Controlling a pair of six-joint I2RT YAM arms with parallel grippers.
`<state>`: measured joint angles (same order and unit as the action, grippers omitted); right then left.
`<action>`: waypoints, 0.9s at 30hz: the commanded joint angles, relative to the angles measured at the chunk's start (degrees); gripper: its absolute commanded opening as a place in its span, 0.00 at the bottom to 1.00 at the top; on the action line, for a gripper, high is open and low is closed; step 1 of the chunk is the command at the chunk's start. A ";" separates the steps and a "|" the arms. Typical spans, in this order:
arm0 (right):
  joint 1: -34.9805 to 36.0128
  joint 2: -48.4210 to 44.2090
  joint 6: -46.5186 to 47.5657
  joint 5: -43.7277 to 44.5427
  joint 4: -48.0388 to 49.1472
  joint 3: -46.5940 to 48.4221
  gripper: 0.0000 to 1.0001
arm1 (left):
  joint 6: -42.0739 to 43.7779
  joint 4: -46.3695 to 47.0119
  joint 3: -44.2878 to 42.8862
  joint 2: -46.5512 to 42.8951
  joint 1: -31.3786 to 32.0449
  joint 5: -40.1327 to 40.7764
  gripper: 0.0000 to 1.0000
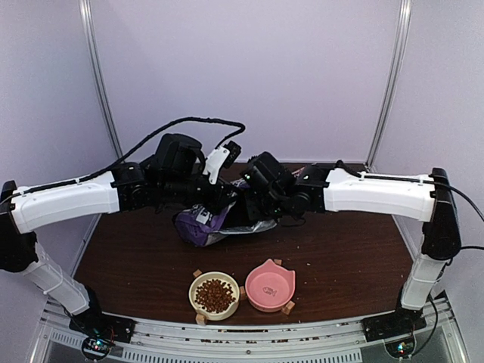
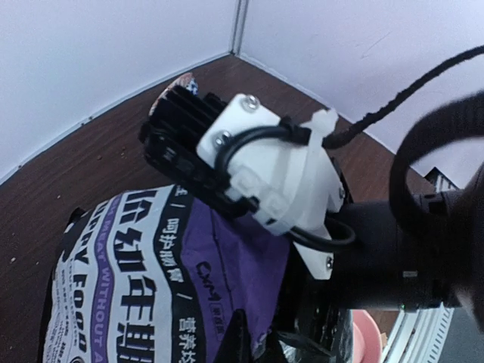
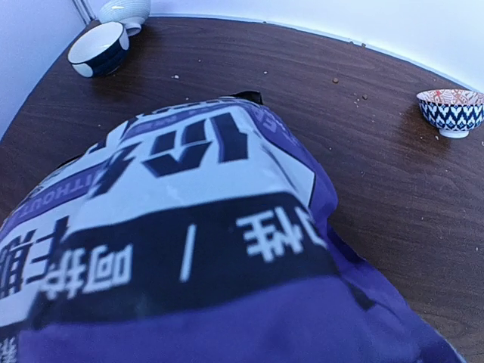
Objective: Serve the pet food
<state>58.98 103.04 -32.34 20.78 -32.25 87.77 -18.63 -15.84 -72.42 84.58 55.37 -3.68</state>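
The purple pet food bag (image 1: 203, 224) hangs tilted over the middle of the table, its silver mouth toward the right arm. My left gripper (image 1: 215, 198) is shut on a fold of the bag (image 2: 227, 265); its dark fingertips (image 2: 239, 334) pinch the purple film. My right gripper (image 1: 253, 204) grips the bag's other side. In the right wrist view the bag (image 3: 197, 249) fills the lower part of the frame and hides the fingers. Brown kibble (image 1: 215, 295) fills the cream bowl (image 1: 198, 283) near the front edge. Beside it the pink bowl (image 1: 269, 287) holds nothing.
The right arm's white camera mount (image 2: 265, 162) hangs close above the bag. At the far side of the table (image 1: 340, 249) stand a dark blue bowl (image 3: 97, 49), a pale bowl (image 3: 125, 9) and a patterned bowl (image 3: 452, 112). Stray crumbs (image 3: 335, 79) dot the wood.
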 commanded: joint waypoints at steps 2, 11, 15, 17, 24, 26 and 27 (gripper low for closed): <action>-3.55 4.45 -0.26 2.59 7.94 -2.92 0.14 | -3.61 9.19 0.44 0.23 2.61 -3.69 0.00; -4.58 4.06 4.89 -18.65 19.87 -11.81 0.15 | -5.37 11.92 1.35 1.07 3.34 -4.95 0.00; -4.40 5.17 7.10 -25.92 19.57 -12.76 0.14 | -4.85 11.08 0.53 1.59 3.34 -3.65 0.00; -3.99 4.50 8.64 -30.43 20.82 -14.34 0.14 | -4.75 11.21 0.59 1.42 3.34 -2.76 0.00; -4.34 0.15 6.73 -23.26 18.12 -17.57 0.13 | -3.68 7.61 2.03 -2.20 1.75 2.70 0.54; -4.43 -0.79 6.50 -21.64 17.67 -17.73 0.13 | -4.13 6.12 4.69 -5.07 -0.67 4.99 0.64; -4.46 -1.27 6.48 -21.17 17.51 -17.66 0.13 | -4.58 5.37 6.31 -6.84 -2.53 6.15 0.69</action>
<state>54.13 103.33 -26.09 -2.52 -8.16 72.01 -22.65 -11.73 -69.60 84.49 57.39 -1.72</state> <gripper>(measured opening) 0.243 0.621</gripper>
